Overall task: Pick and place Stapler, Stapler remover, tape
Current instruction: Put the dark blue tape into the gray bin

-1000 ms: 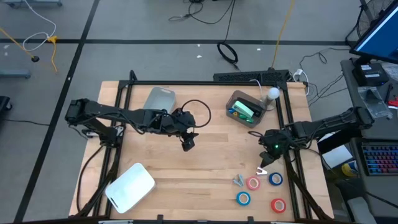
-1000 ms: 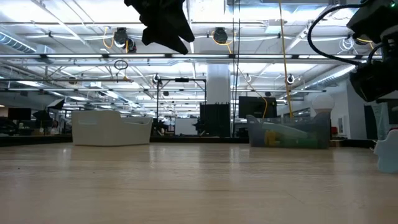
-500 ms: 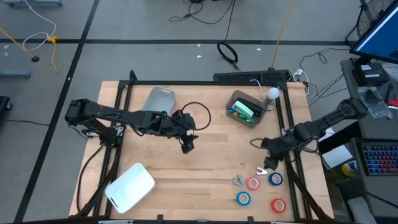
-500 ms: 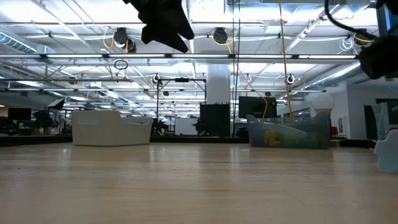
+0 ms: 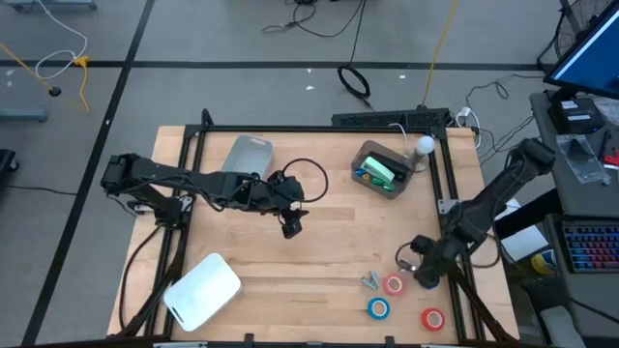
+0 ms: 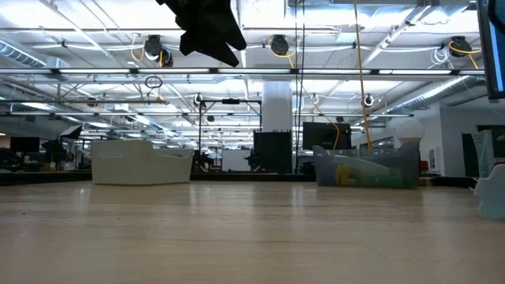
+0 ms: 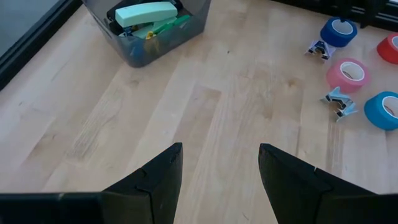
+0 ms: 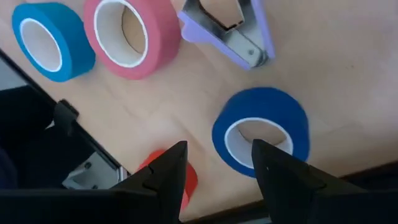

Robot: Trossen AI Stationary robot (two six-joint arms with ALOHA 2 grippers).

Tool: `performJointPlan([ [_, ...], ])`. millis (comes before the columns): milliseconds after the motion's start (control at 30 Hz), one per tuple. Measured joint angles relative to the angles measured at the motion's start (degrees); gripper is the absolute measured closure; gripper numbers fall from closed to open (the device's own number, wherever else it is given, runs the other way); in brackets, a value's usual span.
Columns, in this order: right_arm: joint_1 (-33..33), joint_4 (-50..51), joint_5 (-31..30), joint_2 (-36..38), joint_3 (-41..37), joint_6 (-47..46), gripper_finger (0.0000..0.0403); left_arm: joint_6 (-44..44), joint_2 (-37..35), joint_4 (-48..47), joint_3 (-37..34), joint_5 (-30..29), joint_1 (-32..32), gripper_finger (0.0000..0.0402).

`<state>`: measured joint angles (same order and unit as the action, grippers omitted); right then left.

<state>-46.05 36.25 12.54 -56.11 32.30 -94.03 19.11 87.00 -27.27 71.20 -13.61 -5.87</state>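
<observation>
Several tape rolls lie flat near the table's near right corner: a pink one (image 5: 393, 284), a blue one (image 5: 378, 308) and a red one (image 5: 432, 318). Another blue roll (image 8: 261, 137) lies just below my open right gripper (image 5: 423, 267) (image 8: 214, 168), which hovers over it without touching. A purple stapler remover (image 8: 233, 31) and a grey one (image 5: 371, 280) lie beside the rolls. The pale green stapler (image 7: 146, 12) rests in a clear bin (image 5: 380, 171). My left gripper (image 5: 290, 224) (image 7: 217, 168) hangs open above the table's middle.
A white container (image 5: 203, 288) stands at the near left, and a grey container stands at the far left. Black frame rails (image 5: 455, 280) run along the table's sides, close to the rolls. Bare wood (image 5: 319, 261) lies between the arms.
My right gripper has swung from the table's right middle toward the near edge, tipping further downward, and now stands over the tape rolls. Its fingers have stayed open.
</observation>
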Motion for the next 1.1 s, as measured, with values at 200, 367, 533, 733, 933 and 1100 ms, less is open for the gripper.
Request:
performJointPlan([
  [200, -3.3, -1.8, -0.7, -4.1, 0.0, -4.0, 0.0231, 0.0, 0.0, 0.0, 0.0, 0.0, 0.0, 0.019],
  [367, -4.8, -3.2, -0.9, -7.0, 0.0, -6.0, 0.0227, 0.0, 0.0, 0.1, 0.0, 0.0, 0.0, 0.019],
  [533, -4.8, -3.7, -0.8, -10.0, 0.0, -6.3, 0.023, 0.0, 0.0, 0.1, 0.0, 0.0, 0.0, 0.019],
  [733, -4.8, -4.7, -0.5, -14.1, 0.0, -6.3, 0.0229, 0.1, 0.0, 0.1, 0.0, 0.0, 0.0, 0.019],
  [933, -4.8, -5.0, -0.4, -16.0, 0.2, -6.5, 0.0228, 0.1, 0.0, 0.2, 0.0, 0.0, 0.0, 0.019],
  [1100, -4.8, -5.1, -0.5, -16.0, 0.2, -5.8, 0.023, 0.1, 0.0, 0.3, 0.0, 0.0, 0.0, 0.019],
])
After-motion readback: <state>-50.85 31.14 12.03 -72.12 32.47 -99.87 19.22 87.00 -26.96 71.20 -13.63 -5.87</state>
